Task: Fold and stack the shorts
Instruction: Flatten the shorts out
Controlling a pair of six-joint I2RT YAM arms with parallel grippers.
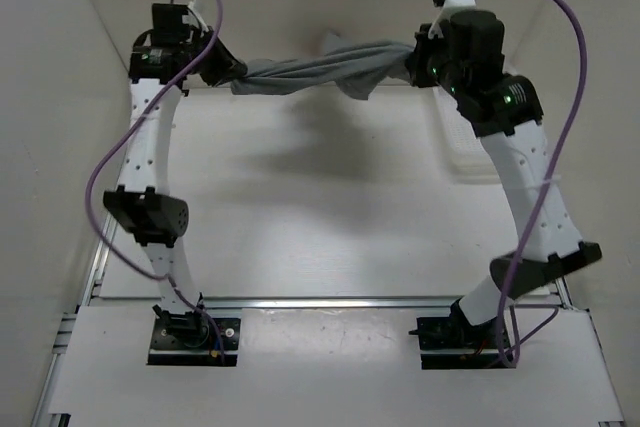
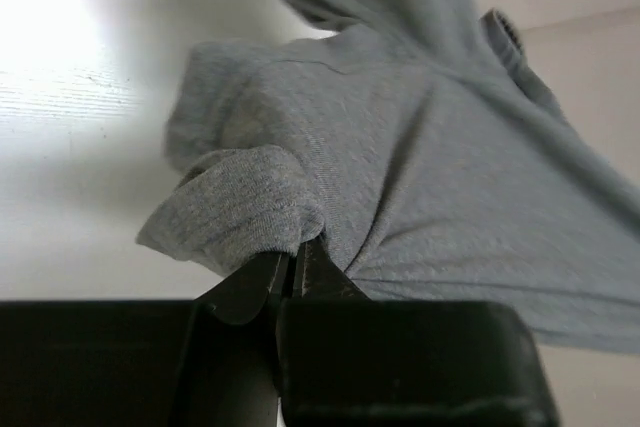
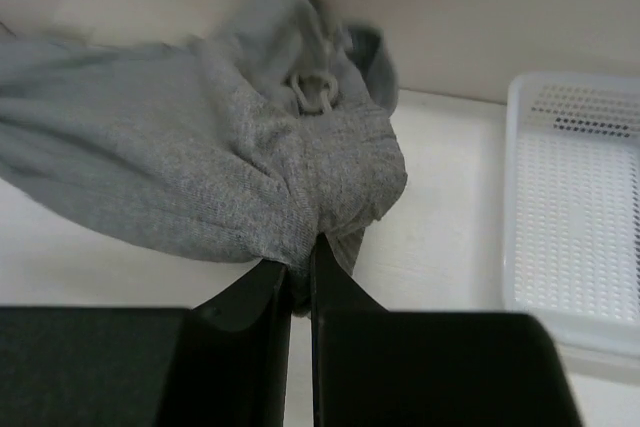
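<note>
Plain mid-grey shorts (unpatterned); white mesh basket.

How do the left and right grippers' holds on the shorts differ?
The left gripper pinches a rolled edge; the right gripper pinches a bunched wad. The white basket lies near the right gripper, not the left gripper. Both are shut on the shorts, stretched between them.

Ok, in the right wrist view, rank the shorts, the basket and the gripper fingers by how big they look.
1. shorts, filling most of the left and middle.
2. gripper fingers, being nearest the camera.
3. basket, smallest as it is cut off at the right edge.
</note>
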